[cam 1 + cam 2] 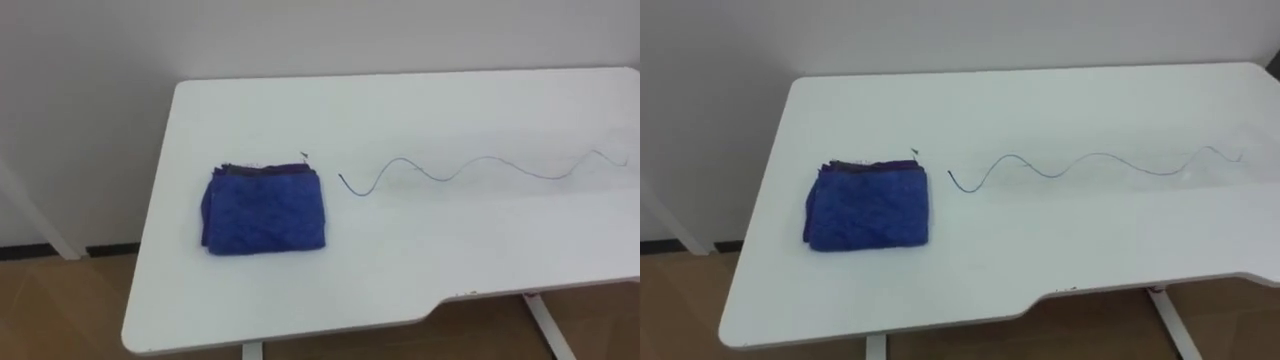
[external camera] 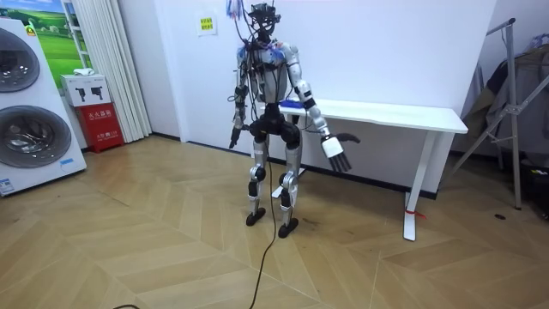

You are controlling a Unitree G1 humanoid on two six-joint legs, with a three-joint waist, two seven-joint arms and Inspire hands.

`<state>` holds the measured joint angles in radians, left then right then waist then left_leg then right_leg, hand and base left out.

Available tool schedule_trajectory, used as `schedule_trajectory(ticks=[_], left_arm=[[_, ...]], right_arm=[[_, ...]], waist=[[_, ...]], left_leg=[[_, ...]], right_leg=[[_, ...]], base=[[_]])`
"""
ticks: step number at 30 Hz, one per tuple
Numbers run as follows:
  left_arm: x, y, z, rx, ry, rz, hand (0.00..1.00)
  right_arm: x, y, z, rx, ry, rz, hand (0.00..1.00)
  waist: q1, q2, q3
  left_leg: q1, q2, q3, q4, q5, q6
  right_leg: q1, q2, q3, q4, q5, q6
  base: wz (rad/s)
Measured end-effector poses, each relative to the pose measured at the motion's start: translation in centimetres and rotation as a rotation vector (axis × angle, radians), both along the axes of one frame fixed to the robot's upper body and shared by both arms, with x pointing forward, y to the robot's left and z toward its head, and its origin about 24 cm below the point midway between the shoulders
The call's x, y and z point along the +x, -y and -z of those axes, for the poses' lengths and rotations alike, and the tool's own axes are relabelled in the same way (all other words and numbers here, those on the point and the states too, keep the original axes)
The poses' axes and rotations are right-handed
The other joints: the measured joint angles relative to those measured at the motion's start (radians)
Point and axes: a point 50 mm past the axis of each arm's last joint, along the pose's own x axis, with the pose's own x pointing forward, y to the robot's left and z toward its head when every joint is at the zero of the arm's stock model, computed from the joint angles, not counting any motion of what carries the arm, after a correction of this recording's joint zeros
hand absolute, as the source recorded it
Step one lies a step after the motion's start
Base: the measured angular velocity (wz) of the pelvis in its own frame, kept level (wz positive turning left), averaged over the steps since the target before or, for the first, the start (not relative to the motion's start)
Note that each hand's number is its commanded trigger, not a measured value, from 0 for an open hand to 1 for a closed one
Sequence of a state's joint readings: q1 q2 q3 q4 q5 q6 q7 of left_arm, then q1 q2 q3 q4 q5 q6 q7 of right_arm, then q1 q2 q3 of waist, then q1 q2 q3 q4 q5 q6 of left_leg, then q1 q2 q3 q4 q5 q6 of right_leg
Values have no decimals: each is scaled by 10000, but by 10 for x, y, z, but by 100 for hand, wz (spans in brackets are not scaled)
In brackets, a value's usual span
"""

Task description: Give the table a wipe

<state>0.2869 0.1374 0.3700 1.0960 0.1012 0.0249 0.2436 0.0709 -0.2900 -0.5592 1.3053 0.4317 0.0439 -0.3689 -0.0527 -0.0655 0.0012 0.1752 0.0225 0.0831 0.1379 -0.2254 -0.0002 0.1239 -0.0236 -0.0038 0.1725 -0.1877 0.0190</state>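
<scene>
A folded blue cloth (image 1: pixel 264 209) lies flat on the left part of the white table (image 1: pixel 480 260); in the room view the cloth (image 2: pixel 292 104) shows as a blue patch at the table's near end. A thin wavy blue line (image 1: pixel 470 168) is drawn across the tabletop, from just right of the cloth toward the right edge. I stand at the table's left end, facing it and the wall. My right hand (image 2: pixel 336 153) hangs low beside the table's front edge with straight fingers. My left hand (image 2: pixel 233 137) hangs at my side, away from the table.
The table's front edge has a cut-in curve at the right (image 1: pixel 440 300), with a white leg (image 1: pixel 548 325) below. A white wall runs behind it. Washing machines (image 2: pixel 26 103) stand at the room view's left and a metal stand (image 2: pixel 515 103) at its right.
</scene>
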Motion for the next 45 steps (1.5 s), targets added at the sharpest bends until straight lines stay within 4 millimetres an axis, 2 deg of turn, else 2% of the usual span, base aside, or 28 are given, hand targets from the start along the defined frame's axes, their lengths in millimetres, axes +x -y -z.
schedule_trajectory(ticks=[2, 4, 8, 12, 14, 15, 18, 19, 20, 22, 25, 26, 28, 34, 39, 41, 45], left_arm=[[4, -2, 0, 32, 59, 96, 0], [6, -2, -1, 37, 46, 367, 0], [14, -1, 0, -92, 137, 566, 0], [21, 1, 0, -134, 283, 962, 0], [25, 0, -2, -71, 346, 1357, 0], [26, 0, -2, -65, 354, 1402, 0], [27, 1, -1, -88, 307, 1773, 0], [28, 1, -2, -83, 310, 1865, 0], [29, 1, -2, -82, 342, 1946, 0], [30, 2, -1, -116, 370, 2036, 0], [34, 3, -1, -110, 463, 2071, 0], [34, 4, -1, -104, 436, 2153, 0], [36, 5, -1, -94, 439, 2305, 0], [40, 12, 1, -155, 409, 2891, 0], [43, 13, 1, -306, 475, 3023, 0], [50, 16, 2, -442, 589, 3404, 0], [60, 19, 2, -545, 790, 3687, 0]], right_arm=[[25, 18, -13, -950, 278, -74, 0], [45, 27, -23, -1662, 480, -364, 0], [90, 43, -52, -3706, 982, -2146, 0], [125, 48, -84, -5815, 1257, -4057, 0], [152, 42, -110, -7464, 1769, -5230, 0], [157, 40, -115, -7848, 1869, -5564, 0], [182, 25, -144, -9611, 2454, -7089, 0], [190, 19, -155, -10322, 2641, -7588, 0], [196, 13, -165, -10977, 2800, -8029, 0], [205, 2, -180, -12114, 2985, -8739, 0], [215, -15, -199, -13699, 3360, -9754, 0], [219, -25, -208, -14111, 3783, -10041, 0], [224, -39, -214, -14488, 4314, -10506, 0], [237, -72, -215, -14835, 4573, -12603, 0], [247, -102, -231, -15942, 4963, -13997, 0], [251, -120, -236, -16354, 5261, -14797, 0], [253, -148, -232, -16341, 5585, -16359, 0]], waist=[[20, -56, -4], [57, -99, -23], [223, -131, -4], [367, -142, 1], [376, -150, 25], [376, -164, 33], [403, -206, 62], [489, -151, 38], [615, -185, 66], [743, -207, 92], [907, -238, 67], [1010, -207, 84], [1106, -190, 81], [1431, -204, 64], [1627, -163, 59], [1701, -161, 60], [1952, -226, 26]], left_leg=[[-99, -5, -20, 51, 2, 3], [-129, 3, -13, 52, 2, 3], [-201, 5, 3, 56, 4, 2], [-231, 6, 36, 68, 3, 2], [-229, 17, 31, 71, 4, 2], [-226, 20, 28, 71, 4, 2], [-206, 23, 26, 72, 4, 2], [-181, 24, 33, 75, 4, 2], [-160, 27, 33, 79, 4, 2], [-157, 26, 27, 81, 4, 2], [-140, 26, -4, 104, 3, 1], [-142, 29, -13, 103, 3, 2], [-139, 32, -22, 104, 4, 1], [-319, 37, -31, 97, 4, 1], [-403, 44, -47, 153, 5, 0], [-411, 40, -69, 153, 7, 0], [-433, 39, -165, 148, 9, -3]], right_leg=[[-62, 9, 8, -6, 6, 7], [-108, 22, 14, -20, 6, 6], [-224, 26, 18, -15, 7, 5], [-277, 22, -7, -17, 7, 5], [-282, 36, -8, -18, 7, 5], [-278, 40, -8, -18, 8, 4], [-263, 33, -45, -6, 9, 2], [-263, 35, -44, 9, 9, 1], [-254, 40, -44, 16, 10, 1], [-232, 39, -46, 7, 15, -6], [-183, 27, -115, 16, 15, -7], [-183, 24, -148, 26, 15, -7], [-179, 25, -164, 28, 16, -8], [-345, 21, -281, 152, 20, -14], [-389, 20, -326, 127, 24, -20], [-393, 6, -420, 124, 24, -20], [-402, 9, -462, 114, 24, -20]], base=[[0], [0], [0], [-2], [0], [0], [0], [-5], [-6], [-2], [4], [5], [0], [1], [0], [2], [2]])
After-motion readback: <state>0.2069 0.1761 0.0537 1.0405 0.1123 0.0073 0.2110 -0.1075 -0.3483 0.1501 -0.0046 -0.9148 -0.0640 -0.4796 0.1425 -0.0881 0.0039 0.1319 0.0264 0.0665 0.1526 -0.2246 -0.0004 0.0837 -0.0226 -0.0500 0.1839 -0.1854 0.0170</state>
